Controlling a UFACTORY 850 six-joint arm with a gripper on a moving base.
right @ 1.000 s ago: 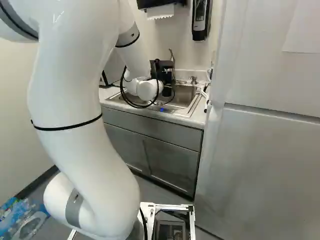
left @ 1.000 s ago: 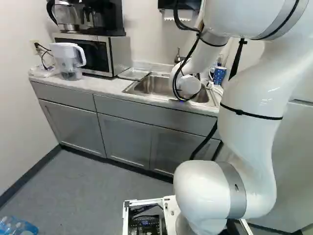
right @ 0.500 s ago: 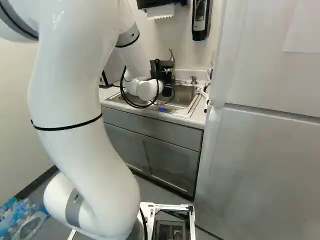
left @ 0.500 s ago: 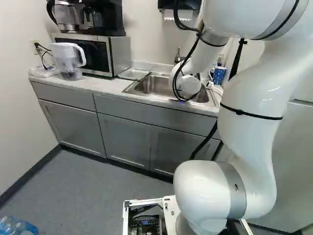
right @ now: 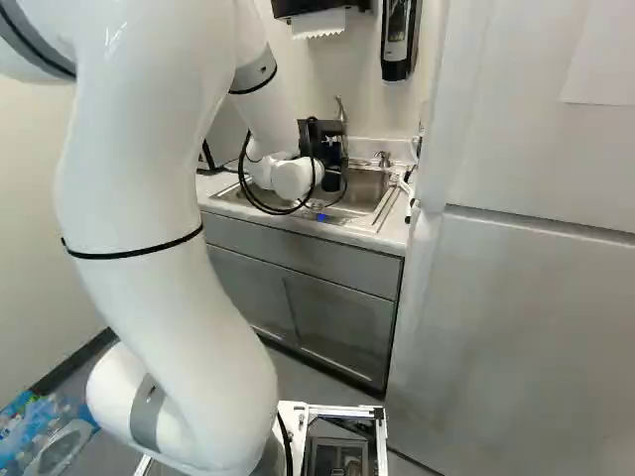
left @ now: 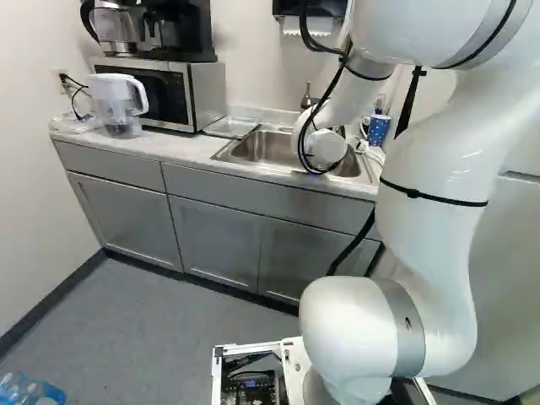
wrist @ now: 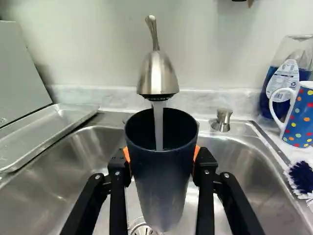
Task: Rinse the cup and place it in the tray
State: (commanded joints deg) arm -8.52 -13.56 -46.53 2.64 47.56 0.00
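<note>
In the right base view the gripper (right: 319, 137) shows as a black shape over the sink (right: 367, 192), its fingertips hidden. The wrist view shows the gripper (wrist: 162, 159) shut on a dark blue cup (wrist: 161, 183), an orange pad against either side. The cup stands upright in the grip, open end up, above the sink drain (wrist: 143, 230). From the metal faucet (wrist: 157, 76) a stream of water (wrist: 158, 125) runs into it. The shallow metal tray (wrist: 49, 128) lies beside the basin, also visible in the left base view left of the sink.
A polka-dot mug (wrist: 299, 115), a blue soap bottle (wrist: 283, 81) and a brush (wrist: 301, 177) stand or lie beside the basin, opposite the tray. A microwave (left: 160, 93) and a water pitcher (left: 116, 99) are on the counter. A tall white cabinet (right: 536, 317) borders the sink counter.
</note>
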